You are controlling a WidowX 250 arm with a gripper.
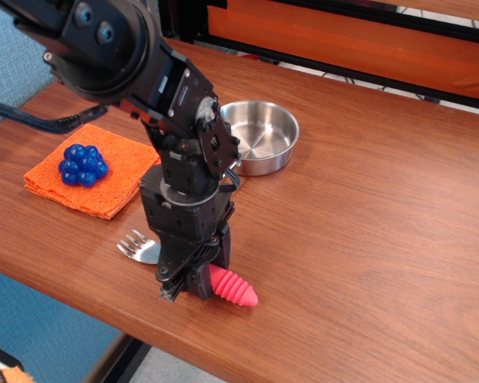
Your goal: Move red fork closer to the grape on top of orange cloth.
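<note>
We have the red fork (227,288) lying on the wooden table (367,231) near its front edge, handle pointing right, silver tines sticking out to the left. The ribbed pinkish-red handle and the tined head are both visible; the middle of the fork is hidden behind the gripper (193,281).

Gripper is down over the fork's neck, fingers straddling it between handle and tines. They look clamped on the red fork, though we see the contact only from one side, so the grip itself is partly hidden. We can't tell if the fork is resting on the table or lifted just off it.

The orange cloth (120,171) lies flat on the table to the upper left of the fork, well apart from it. The grape (83,164) sits on the cloth's left half, dark-blue cluster, not touching the arm.

Behind the arm, to the right of the cloth, we see a steel pan (259,136) upright on the table, near the arm's wrist.
</note>
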